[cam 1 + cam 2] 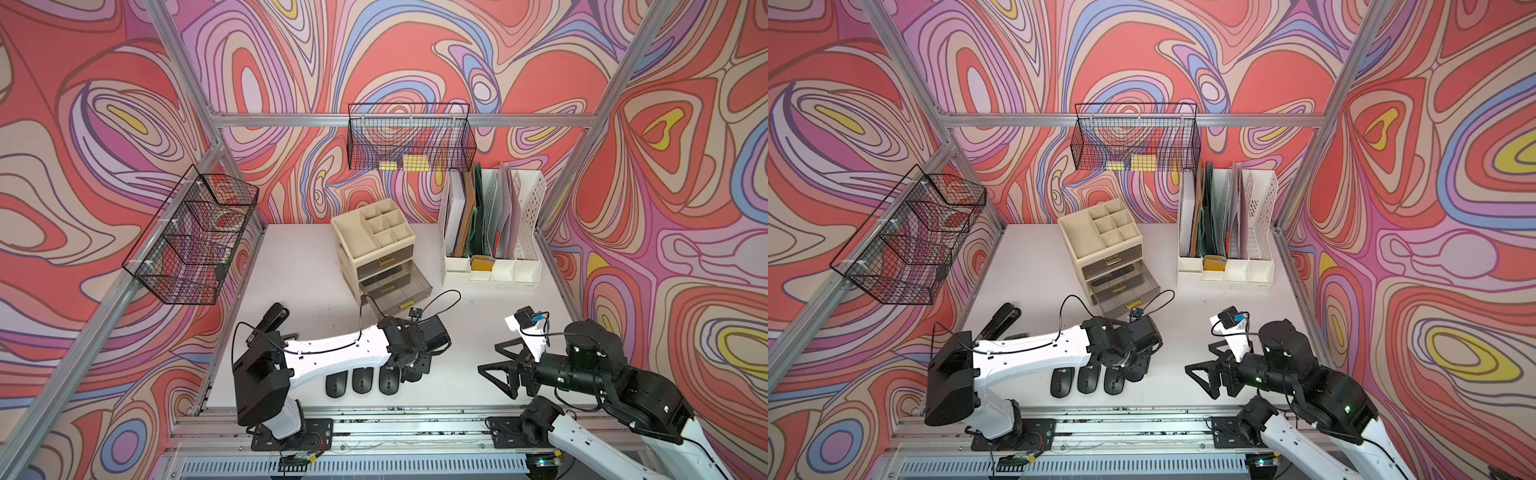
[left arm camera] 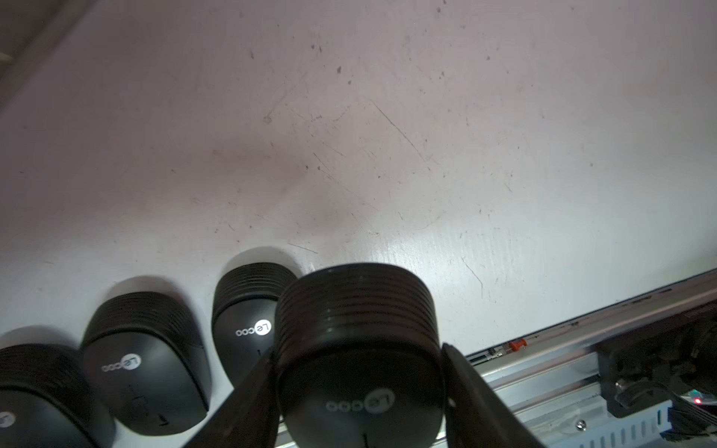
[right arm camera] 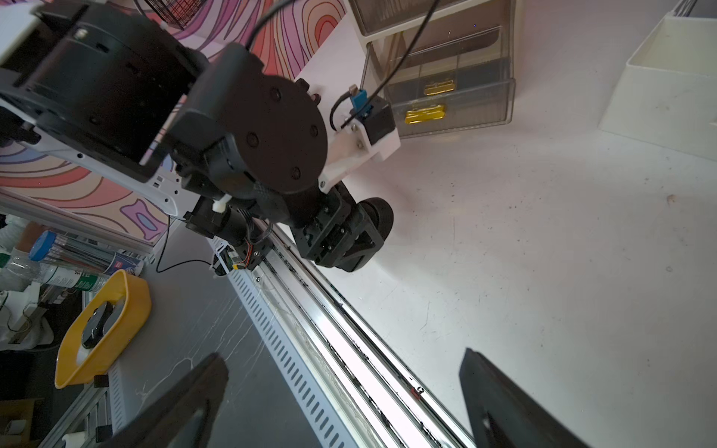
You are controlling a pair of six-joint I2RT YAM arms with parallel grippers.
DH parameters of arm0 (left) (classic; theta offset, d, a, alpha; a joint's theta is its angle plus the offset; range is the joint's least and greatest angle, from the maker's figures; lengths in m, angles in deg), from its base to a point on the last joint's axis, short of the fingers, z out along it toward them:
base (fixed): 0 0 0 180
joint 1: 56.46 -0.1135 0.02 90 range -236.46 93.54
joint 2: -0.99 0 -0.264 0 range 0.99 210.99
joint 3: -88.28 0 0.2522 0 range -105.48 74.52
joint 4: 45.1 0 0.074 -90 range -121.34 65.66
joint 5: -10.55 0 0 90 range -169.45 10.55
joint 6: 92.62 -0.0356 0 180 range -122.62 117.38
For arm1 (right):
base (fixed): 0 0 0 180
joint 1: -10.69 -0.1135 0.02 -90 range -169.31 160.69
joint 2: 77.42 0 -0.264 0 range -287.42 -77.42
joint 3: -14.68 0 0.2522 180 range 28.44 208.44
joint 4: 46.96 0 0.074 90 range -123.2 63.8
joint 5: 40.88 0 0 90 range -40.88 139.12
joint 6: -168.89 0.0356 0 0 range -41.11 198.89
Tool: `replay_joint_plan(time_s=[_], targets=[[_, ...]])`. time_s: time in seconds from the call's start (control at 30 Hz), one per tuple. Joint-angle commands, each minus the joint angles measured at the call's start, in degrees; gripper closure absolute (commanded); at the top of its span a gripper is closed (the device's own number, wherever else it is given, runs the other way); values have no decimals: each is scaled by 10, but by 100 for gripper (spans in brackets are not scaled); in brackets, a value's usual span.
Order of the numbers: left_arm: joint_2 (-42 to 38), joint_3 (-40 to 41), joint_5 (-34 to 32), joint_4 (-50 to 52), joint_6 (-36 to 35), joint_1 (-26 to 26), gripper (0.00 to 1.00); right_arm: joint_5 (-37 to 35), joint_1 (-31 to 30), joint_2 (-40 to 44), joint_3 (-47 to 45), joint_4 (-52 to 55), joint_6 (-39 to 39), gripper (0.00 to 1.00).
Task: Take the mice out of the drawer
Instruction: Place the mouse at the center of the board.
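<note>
By the front edge of the surface (image 1: 299, 266), the left claw (image 2: 359, 388) grips one mouse (image 2: 355, 310) by its sides, just beside a row of three mice (image 1: 363, 380). The right claw (image 1: 489, 356) hangs nearby, spread wide and holding nothing. Farther back, the lowest drawer (image 1: 399, 291) stands pulled out.

Long white shells (image 1: 336, 353) are joined by black motor housings (image 1: 582, 365). Behind the left claw (image 2: 359, 364), a black camera (image 3: 378, 120) is carried on a white bracket (image 3: 349, 155).

Three black mice (image 1: 362, 380) lie side by side — a fourth mouse (image 2: 359, 310) pinched in the left claw (image 2: 359, 372).
</note>
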Motion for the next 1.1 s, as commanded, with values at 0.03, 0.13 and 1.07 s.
replay_joint_plan(time_s=[0.03, 0.13, 1.07], targets=[[25, 22, 15, -60, 48, 18, 45, 1, -2, -12, -5, -2, -6, 2], [36, 41, 15, -73, 55, 22, 45, 0, -2, -14, -5, -3, -7, 2], [80, 39, -26, -72, 28, 21, 20, -15, -2, 2, -7, -5, 5, 2]])
